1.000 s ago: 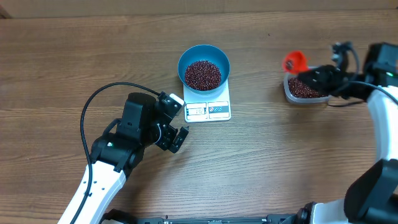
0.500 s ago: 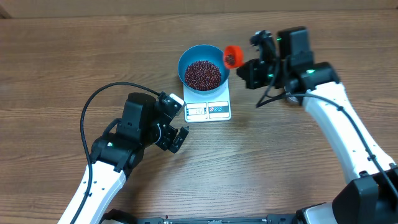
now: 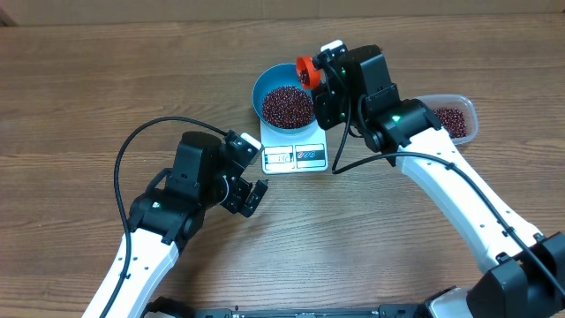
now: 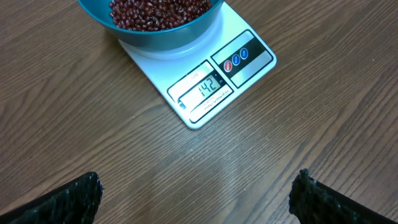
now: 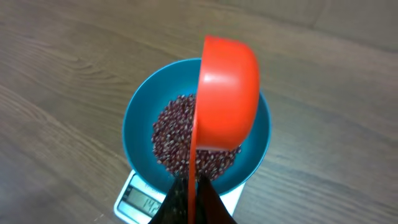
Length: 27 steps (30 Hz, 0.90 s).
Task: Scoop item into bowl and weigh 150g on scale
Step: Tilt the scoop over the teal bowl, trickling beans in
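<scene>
The blue bowl (image 3: pixel 265 85) stands on the white scale (image 3: pixel 296 157), holding a heap of dark red-brown beans (image 3: pixel 288 106). My right gripper (image 3: pixel 318 88) is shut on the thin handle of an orange scoop (image 3: pixel 305 71), which hangs tilted on its side above the bowl's right rim. In the right wrist view the scoop (image 5: pixel 227 93) shows its outer side over the beans (image 5: pixel 171 137) and the bowl (image 5: pixel 134 124); its inside is hidden. My left gripper (image 3: pixel 256 172) stands open just left of the scale (image 4: pixel 211 81), whose display reads 142.
A clear plastic tub (image 3: pixel 466 108) with more beans sits at the right, behind my right arm. A black cable loops over the table at the left, beside my left arm.
My right arm has swung left from the tub to above the bowl, carrying the orange scoop. The tub now lies uncovered. The left arm has not moved.
</scene>
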{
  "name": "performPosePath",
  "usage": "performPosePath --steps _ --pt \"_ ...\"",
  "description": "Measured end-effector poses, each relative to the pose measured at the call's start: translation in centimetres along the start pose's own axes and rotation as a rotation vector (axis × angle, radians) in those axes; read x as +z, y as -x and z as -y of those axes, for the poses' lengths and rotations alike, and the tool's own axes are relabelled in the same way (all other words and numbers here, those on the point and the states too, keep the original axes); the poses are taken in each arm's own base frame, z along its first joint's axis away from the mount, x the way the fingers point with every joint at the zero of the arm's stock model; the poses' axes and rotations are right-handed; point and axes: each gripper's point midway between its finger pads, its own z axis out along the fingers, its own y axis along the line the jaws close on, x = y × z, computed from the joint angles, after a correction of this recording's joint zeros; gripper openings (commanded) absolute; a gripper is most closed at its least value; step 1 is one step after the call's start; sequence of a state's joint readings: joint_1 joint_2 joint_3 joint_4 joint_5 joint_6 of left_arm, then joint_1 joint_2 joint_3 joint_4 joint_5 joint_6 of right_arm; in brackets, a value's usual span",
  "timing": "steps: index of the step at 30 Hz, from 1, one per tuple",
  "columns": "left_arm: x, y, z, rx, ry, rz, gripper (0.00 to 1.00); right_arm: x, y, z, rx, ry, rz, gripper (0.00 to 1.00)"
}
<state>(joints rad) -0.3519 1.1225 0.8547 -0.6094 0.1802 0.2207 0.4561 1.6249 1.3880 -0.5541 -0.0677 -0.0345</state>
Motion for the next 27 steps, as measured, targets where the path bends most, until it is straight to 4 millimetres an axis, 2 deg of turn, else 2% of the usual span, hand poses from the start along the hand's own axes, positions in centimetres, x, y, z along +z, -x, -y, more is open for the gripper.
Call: performPosePath --steps 11,16,23,27 --pt "0.0 0.0 0.0 0.0 0.0 0.0 1.0 1.3 -0.8 0.6 -0.069 -0.037 -0.029 0.04" --pt "0.0 0.0 0.0 0.0 0.0 0.0 1.0 1.6 -0.9 0.4 -0.116 -0.048 -0.034 0.04" --pt "0.0 0.0 0.0 0.0 0.0 0.0 1.0 3.2 -2.1 -0.2 -0.218 -0.07 -0.077 0.04" --pt "0.0 0.0 0.0 0.0 0.0 0.0 0.99 3.3 -2.0 -0.5 -0.265 -0.102 -0.075 0.04"
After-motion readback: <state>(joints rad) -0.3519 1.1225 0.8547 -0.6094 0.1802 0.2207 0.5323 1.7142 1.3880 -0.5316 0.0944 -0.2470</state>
